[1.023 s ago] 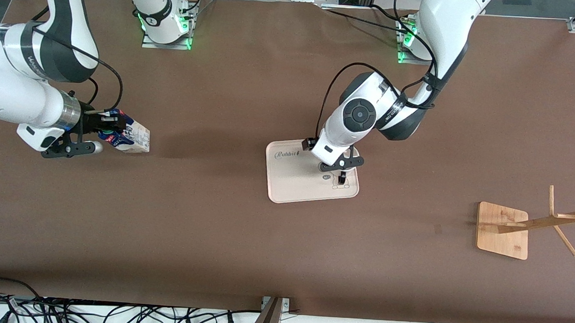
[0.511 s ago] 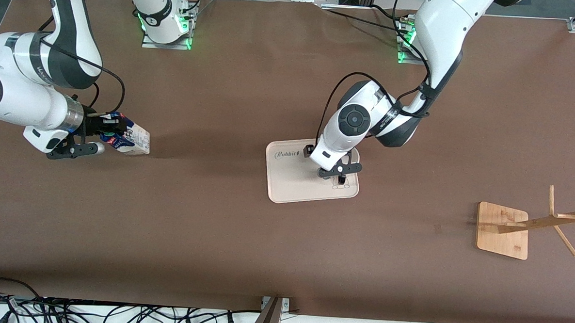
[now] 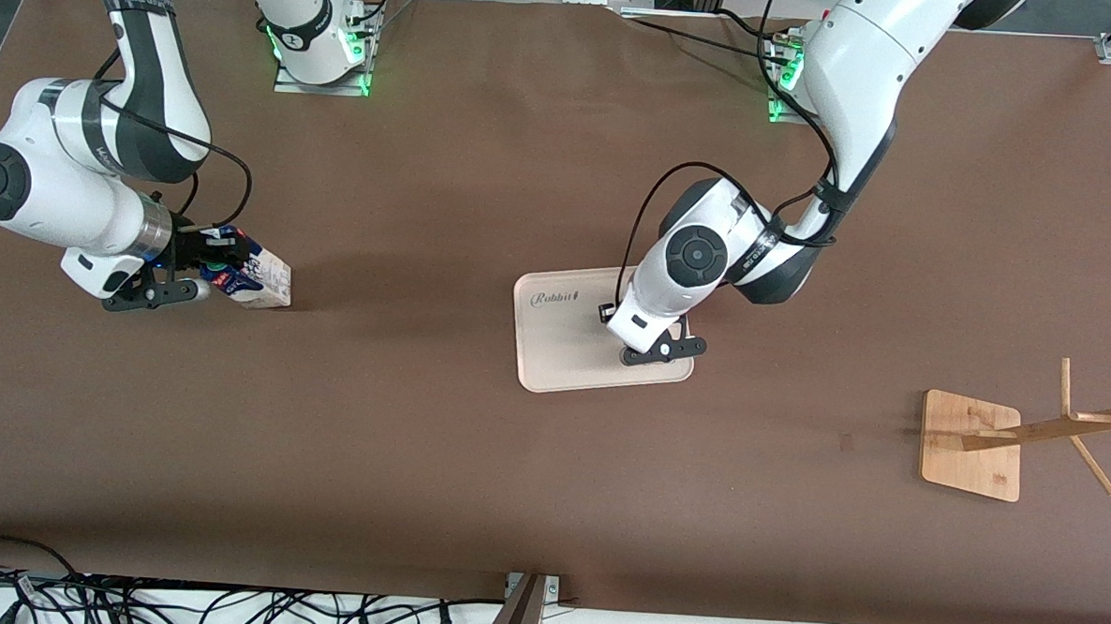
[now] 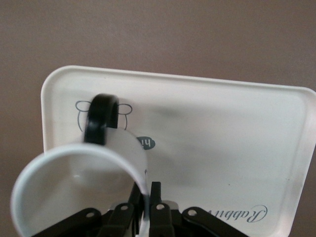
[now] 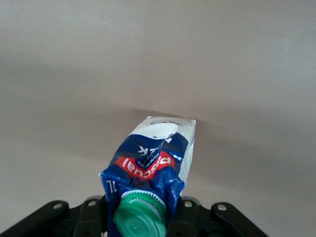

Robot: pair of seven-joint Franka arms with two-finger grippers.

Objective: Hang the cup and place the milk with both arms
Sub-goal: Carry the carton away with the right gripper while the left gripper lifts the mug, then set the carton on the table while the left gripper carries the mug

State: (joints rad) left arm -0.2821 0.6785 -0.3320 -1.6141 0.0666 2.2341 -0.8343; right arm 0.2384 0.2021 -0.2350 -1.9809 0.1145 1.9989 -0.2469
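Observation:
My left gripper (image 3: 663, 350) is over the cream tray (image 3: 554, 354), at its corner toward the left arm's end. In the left wrist view the gripper (image 4: 146, 191) is shut on the rim of the white cup (image 4: 74, 192). The cup's black handle (image 4: 101, 118) points away from the fingers, above the tray (image 4: 222, 128). The arm's hand hides the cup in the front view. My right gripper (image 3: 203, 264) is shut on the top of the blue and white milk carton (image 3: 259, 277) and holds it tilted. The green cap (image 5: 139, 217) sits between its fingers.
A wooden cup rack with a square base (image 3: 972, 446) and a slanted pole with pegs (image 3: 1061, 428) stands toward the left arm's end of the table. Cables and a metal bracket lie along the table's near edge.
The left arm's hand has shifted over the tray toward the front camera. The right arm has swung and moved the milk carton slightly toward the front camera.

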